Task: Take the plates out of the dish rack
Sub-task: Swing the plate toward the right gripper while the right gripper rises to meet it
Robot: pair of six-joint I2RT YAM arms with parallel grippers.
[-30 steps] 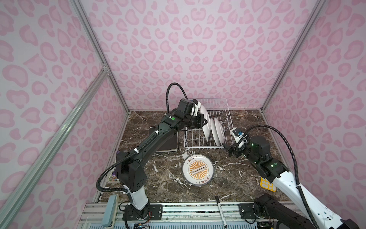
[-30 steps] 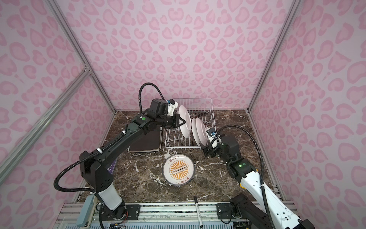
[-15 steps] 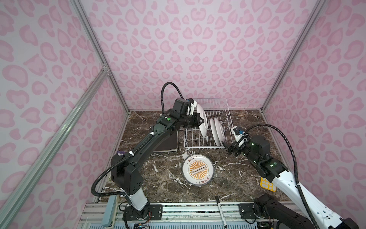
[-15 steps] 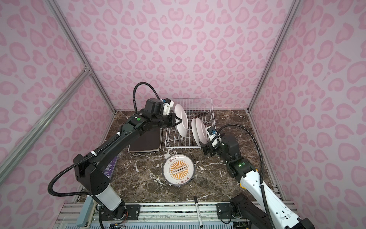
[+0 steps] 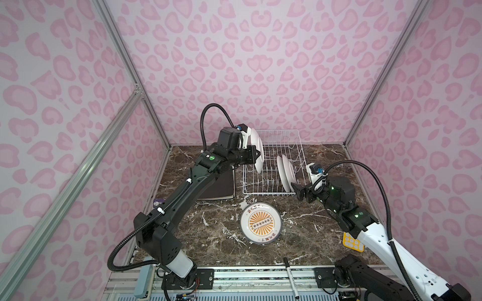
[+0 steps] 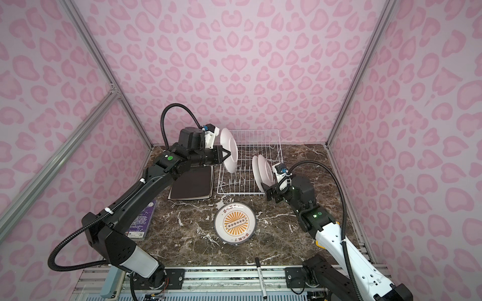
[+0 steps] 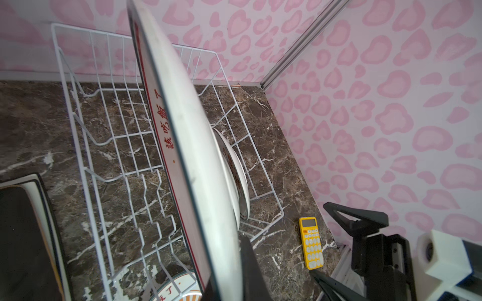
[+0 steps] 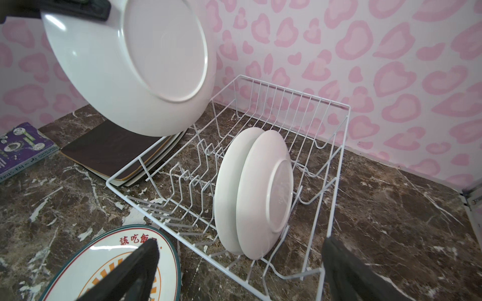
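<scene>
My left gripper (image 5: 258, 158) is shut on the rim of a round white plate (image 5: 255, 139), held upright above the left end of the white wire dish rack (image 5: 276, 129). In the left wrist view that plate (image 7: 193, 146) runs edge-on between the jaws. Two more round white plates (image 8: 260, 192) stand side by side in the rack's prongs near its front right. My right gripper (image 8: 241, 243) is open just outside the rack's front right corner, facing them and touching nothing. An orange sunburst plate (image 5: 260, 223) lies flat in front of the rack.
Dark-covered books are stacked flat against the rack's left side. A purple book (image 6: 142, 220) lies at the left wall, a yellow calculator (image 5: 353, 242) under my right arm, and a black marker (image 5: 291, 277) on the front rail.
My left gripper has carried its plate up and leftward, clear of the rack's prongs. My right gripper has edged slightly toward the rack and stays open.
</scene>
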